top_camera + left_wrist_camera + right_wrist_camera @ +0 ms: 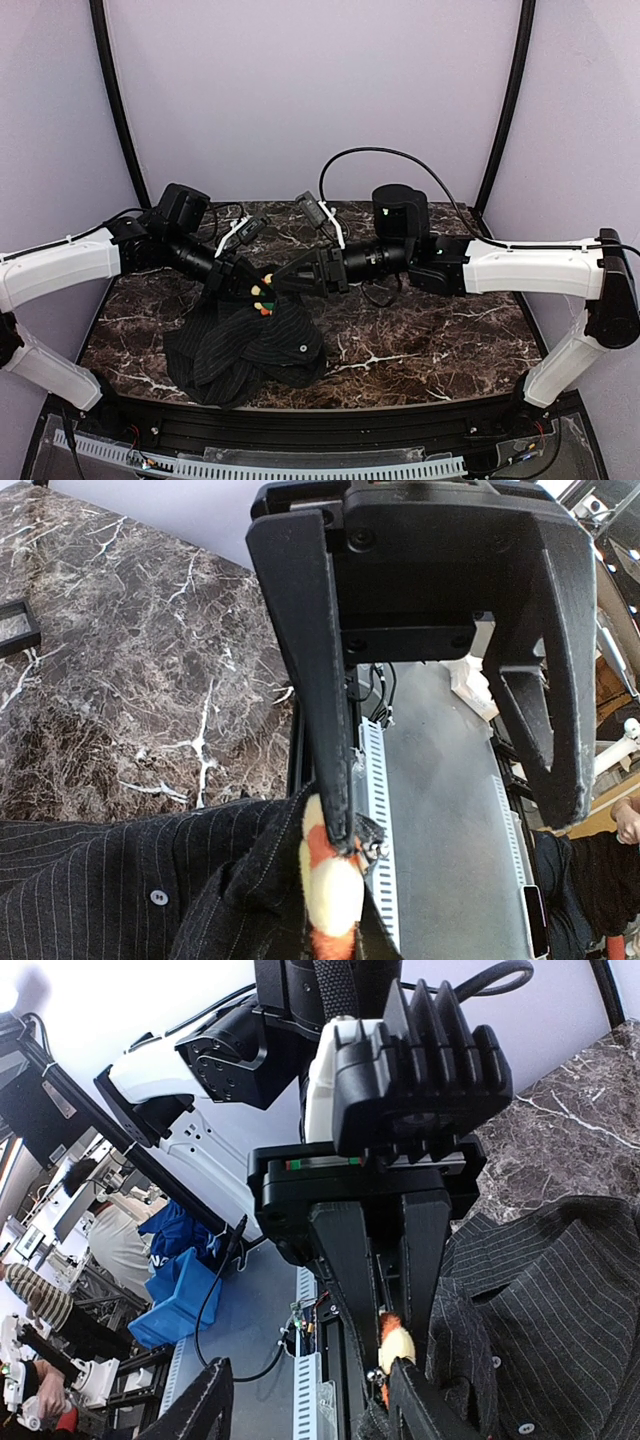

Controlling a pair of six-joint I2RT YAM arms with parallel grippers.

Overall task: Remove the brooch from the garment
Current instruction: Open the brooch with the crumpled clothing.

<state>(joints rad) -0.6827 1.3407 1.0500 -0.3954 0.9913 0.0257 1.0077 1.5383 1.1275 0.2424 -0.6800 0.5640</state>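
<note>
Left pincer [243,282] is clamped tight on a bunched fold of the garment [240,345], holding that part up off the surface [420,330]. The rest of the cloth lies heaped below on the marble. We see the brooch [263,296] on the raised fold, between the left fingertips. Right pincer [283,283] faces it, jaws partly apart, gripping nothing. In the left wrist view one of its fingers [318,710] touches the brooch's edge.
</note>
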